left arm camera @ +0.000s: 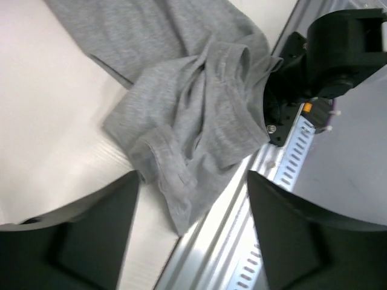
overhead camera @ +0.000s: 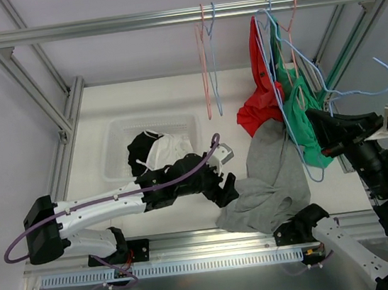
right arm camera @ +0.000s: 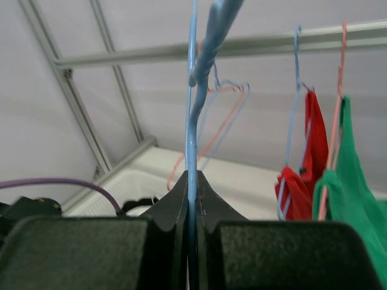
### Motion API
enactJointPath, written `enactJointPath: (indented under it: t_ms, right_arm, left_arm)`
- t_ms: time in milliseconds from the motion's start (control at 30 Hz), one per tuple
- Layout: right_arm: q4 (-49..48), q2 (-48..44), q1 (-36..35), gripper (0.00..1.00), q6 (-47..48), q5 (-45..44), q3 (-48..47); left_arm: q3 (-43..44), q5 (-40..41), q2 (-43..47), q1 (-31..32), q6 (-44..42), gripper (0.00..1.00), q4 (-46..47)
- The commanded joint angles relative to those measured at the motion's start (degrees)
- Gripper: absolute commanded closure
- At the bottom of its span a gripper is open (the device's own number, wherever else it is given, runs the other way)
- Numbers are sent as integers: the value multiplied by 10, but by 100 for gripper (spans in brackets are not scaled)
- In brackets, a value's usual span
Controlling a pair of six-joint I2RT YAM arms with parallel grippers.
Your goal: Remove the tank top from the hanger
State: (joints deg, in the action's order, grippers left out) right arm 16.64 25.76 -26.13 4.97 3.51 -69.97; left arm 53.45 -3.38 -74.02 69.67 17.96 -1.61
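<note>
The grey tank top (overhead camera: 273,177) lies crumpled on the white table, its lower end bunched against the front rail; in the left wrist view the grey tank top (left arm camera: 193,103) is just beyond my fingers. My left gripper (overhead camera: 227,187) (left arm camera: 193,181) is open beside the cloth's left edge, holding nothing. Up at the right, my right gripper (overhead camera: 318,125) (right arm camera: 192,181) is shut on the wire of a blue hanger (overhead camera: 308,144) (right arm camera: 192,121). I cannot tell whether the hanger still touches the grey top.
A red top (overhead camera: 261,86) and a green top (overhead camera: 297,110) hang on hangers from the overhead rail (overhead camera: 128,23). Two bare hangers, pink and blue (overhead camera: 205,65), hang further left. A white basket (overhead camera: 119,144) at back left holds black and white clothes (overhead camera: 155,150).
</note>
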Motion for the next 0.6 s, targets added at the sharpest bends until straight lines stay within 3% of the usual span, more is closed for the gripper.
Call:
enactJointPath:
  t_ms: [0, 33, 67, 367, 567]
  right_arm:
    - [183, 62, -2, 100, 15, -68, -36]
    - [199, 100, -2, 100, 18, -75, -51]
    - [210, 118, -2, 100, 19, -80, -78]
    - [206, 363, -3, 100, 43, -133, -244]
    - [226, 561, -2, 100, 67, -155, -440]
  left_arm:
    - [-4, 68, 57, -3, 18, 21, -13]
    - [-3, 76, 66, -3, 18, 15, -29]
    - [-2, 83, 76, -3, 18, 2, -37]
    - [-17, 136, 177, -3, 18, 1, -109]
    - [-47, 123, 200, -2, 29, 1, -112]
